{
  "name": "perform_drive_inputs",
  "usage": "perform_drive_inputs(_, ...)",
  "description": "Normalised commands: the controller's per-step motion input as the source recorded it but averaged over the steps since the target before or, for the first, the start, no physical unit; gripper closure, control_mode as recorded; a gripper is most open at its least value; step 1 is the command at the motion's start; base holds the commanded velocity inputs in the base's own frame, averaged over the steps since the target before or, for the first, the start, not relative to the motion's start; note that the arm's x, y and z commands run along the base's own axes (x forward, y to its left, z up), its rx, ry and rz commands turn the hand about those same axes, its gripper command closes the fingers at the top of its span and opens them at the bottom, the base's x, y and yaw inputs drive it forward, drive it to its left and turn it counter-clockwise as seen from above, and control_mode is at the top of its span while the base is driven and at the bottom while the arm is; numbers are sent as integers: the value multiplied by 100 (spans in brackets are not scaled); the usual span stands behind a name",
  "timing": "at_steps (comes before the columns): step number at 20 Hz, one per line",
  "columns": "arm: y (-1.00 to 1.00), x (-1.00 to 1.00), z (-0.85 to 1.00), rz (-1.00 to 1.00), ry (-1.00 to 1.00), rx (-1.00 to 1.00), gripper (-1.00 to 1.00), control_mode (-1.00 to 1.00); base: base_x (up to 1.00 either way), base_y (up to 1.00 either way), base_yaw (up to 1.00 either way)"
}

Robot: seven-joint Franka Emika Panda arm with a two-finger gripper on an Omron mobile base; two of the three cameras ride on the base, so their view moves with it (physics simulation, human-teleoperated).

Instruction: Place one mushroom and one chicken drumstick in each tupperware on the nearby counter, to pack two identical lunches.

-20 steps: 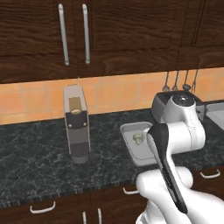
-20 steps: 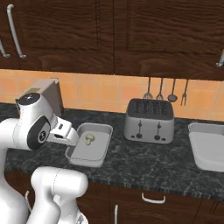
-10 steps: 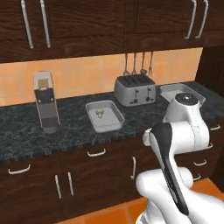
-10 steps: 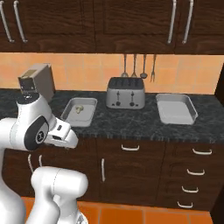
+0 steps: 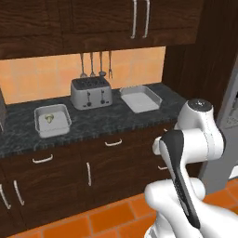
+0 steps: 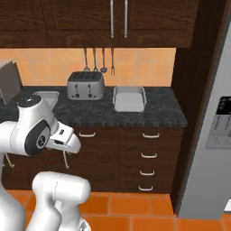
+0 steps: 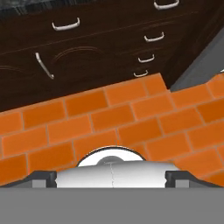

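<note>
1. Standing across the upper middle of the left base view, the counter (image 5: 107, 123) of dark speckled stone carried two tupperware containers with a silver four-slot toaster (image 5: 91, 92) between them.
2. The left tupperware (image 5: 52, 120) sat at the middle left of that view and held one mushroom (image 5: 49, 118); whether anything else lay in it could not be told.
3. The right tupperware (image 5: 141, 98) sat just right of the toaster, and its grey floor showed bare.
4. In the right base view the same right-hand container (image 6: 129, 99) lay at upper centre beside the toaster (image 6: 85, 85), with the other tupperware (image 6: 47, 96) partly hidden behind the arm at the left.
5. Utensils (image 5: 96, 63) hung on the orange tiled wall above the toaster.
6. The gripper (image 7: 112, 178) was released, its jaws spread wide with nothing between them; in the hand view one dark fingertip (image 7: 42, 178) sat low at each side of the frame.
7. The hand view looked over orange floor tiles (image 7: 131, 116) toward dark wood drawers with curved silver handles (image 7: 65, 25) in the upper part of the frame.
8. A grey refrigerator (image 6: 212, 135) stood at the right edge of the right base view.
</note>
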Motion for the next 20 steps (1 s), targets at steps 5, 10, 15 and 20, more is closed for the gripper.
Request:
perform_drive_inputs(5,0,0,0,0,0,0,-100,100,5,-100,23)
perform_drive_inputs(10,0,0,0,0,0,0,-100,100,-2,-100,15)
perform_drive_inputs(15,0,0,0,0,0,0,-100,100,0,-100,1)
perform_drive_inputs(20,0,0,0,0,0,0,-100,100,7,-100,0)
